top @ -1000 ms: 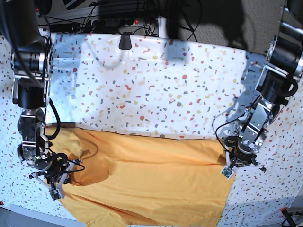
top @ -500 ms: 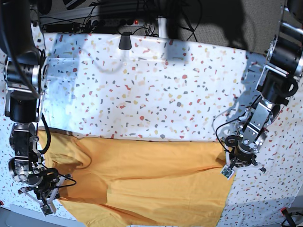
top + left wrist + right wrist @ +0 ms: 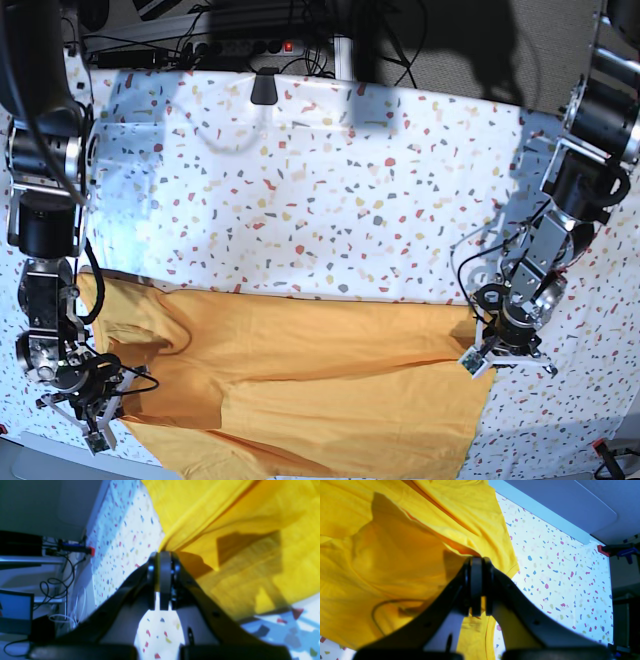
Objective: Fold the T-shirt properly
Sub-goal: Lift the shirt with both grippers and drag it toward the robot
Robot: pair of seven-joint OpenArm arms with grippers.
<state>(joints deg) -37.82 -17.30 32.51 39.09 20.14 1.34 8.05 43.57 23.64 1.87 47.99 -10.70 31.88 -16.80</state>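
T-shirt [image 3: 310, 385] lies spread along the near edge of the speckled tablecloth [image 3: 330, 190]. Left gripper [image 3: 488, 352] is clamped on the shirt's edge at base-view right; wrist view shows cloth pinched between the pads. Right gripper [image 3: 98, 412] is clamped on the shirt's opposite corner, fabric bunched there.

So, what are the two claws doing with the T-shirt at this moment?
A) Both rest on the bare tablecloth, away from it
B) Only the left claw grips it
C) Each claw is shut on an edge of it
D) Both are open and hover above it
C: each wrist view shows yellow cloth of the T-shirt pinched between closed jaws, at the left claw and the right claw.
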